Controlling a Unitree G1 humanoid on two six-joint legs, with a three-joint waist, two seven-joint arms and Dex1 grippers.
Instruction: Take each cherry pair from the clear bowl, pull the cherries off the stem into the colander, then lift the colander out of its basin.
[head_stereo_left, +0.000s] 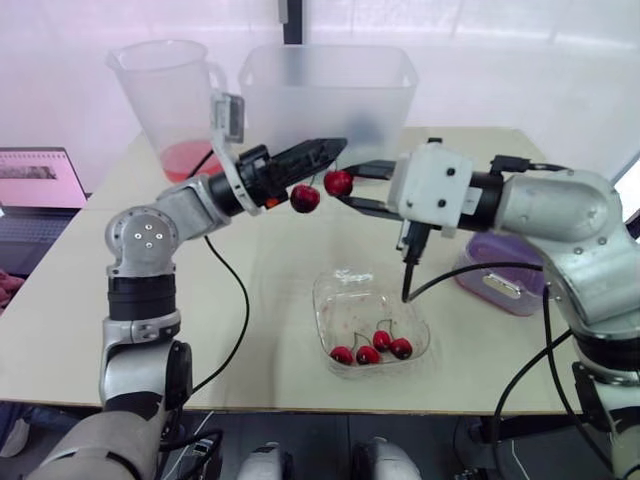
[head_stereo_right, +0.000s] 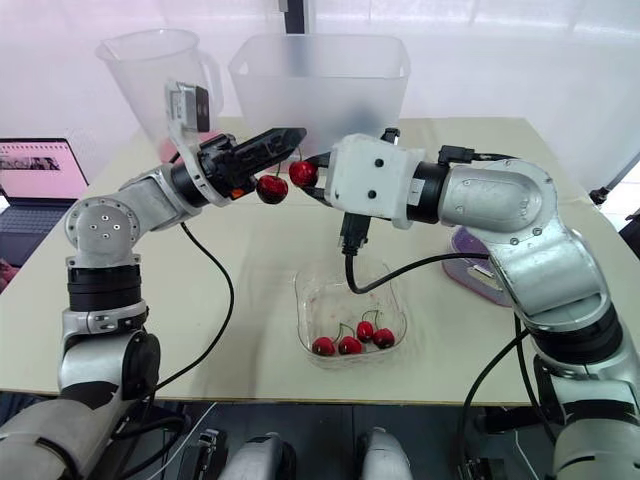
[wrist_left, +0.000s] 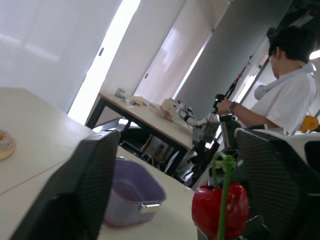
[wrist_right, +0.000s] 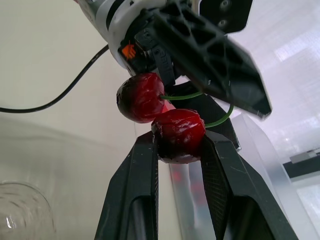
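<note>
Left eye view: the cherry pair (head_stereo_left: 305, 198) is in the air above the worktop (head_stereo_left: 290, 250), beyond the bowl (head_stereo_left: 345, 300) and in front of the frosted basin (head_stereo_left: 330, 90); its two fruits lie side by side along the line between the arms, the one nearer the left arm a little lower. The right gripper (head_stereo_left: 343, 185) comes in from the right, its jaws pinching the higher fruit; the left gripper (head_stereo_left: 338, 148) reaches over the pair, pointing toward the right one. Four cherries (head_stereo_left: 368, 354) lie at the near end of the bowl. A jug (head_stereo_left: 165, 90) with red liquid in its bottom stands left of the basin; a purple tub (head_stereo_left: 500, 285) sits under the right arm; a laptop (head_stereo_left: 35, 180) is off the worktop's left side; white curtains hang behind.

Left wrist view: the left jaws are spread, one dark finger (wrist_left: 85, 190) at each side; between them stands one fruit with its green stem (wrist_left: 225, 175) running straight to a small knob; past it is the purple tub; a doughnut (wrist_left: 4, 145) lies on the worktop; further off, another table and a person (wrist_left: 292, 95) in a white shirt, in a bright room.

Right wrist view: the right fingers (wrist_right: 135, 190) clamp one fruit from both sides; the other touches it; both stems curve away and pass between the left gripper's open fingers.
</note>
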